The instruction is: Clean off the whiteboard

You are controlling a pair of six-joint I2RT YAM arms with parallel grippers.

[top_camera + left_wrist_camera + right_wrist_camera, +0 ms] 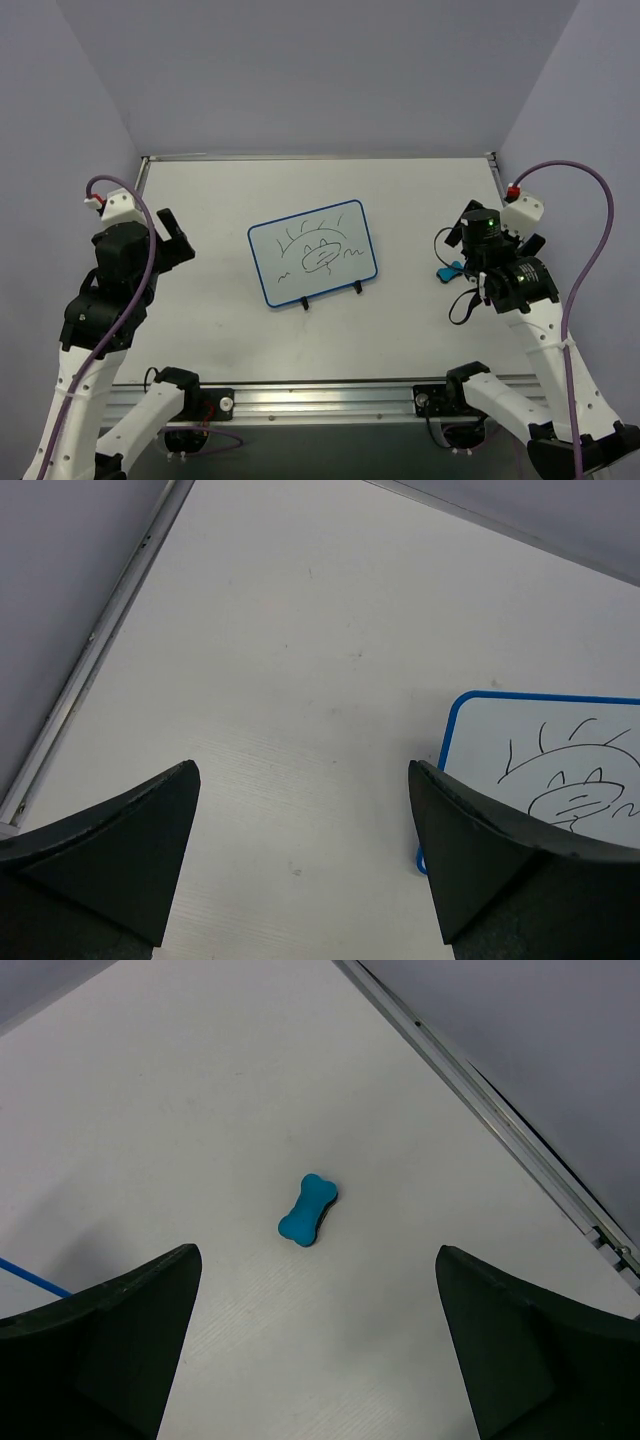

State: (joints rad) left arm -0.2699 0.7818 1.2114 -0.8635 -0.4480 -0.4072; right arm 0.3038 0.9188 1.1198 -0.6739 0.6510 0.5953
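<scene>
Table (420, 200): white, with a metal rail along the edges, grey walls around on three sides.
Whiteboard (313, 250): white with thin blue frame and rounded corners, near the middle of the table, turned a little so that the right side sits farther from the arms; between the two arms and apart from both; one corner seen also in the left wrist view.
Drawing (318, 252): black marker lines on the board, a small face with rays above and short wavy strokes at both sides.
Left gripper (300, 780): above bare table to the left of the board, fingers (120, 850) spread wide, holding nothing.
Right gripper (317, 1251): above the right part of the table, fingers (520, 1340) spread wide, holding nothing, eraser lying on the table ahead of the gap.
Eraser (308, 1210): small, blue, bone-shaped, flat on the table, well to the right of the board, touched by nothing.
Black feet (305, 302): two, small, at the near edge of the board.
</scene>
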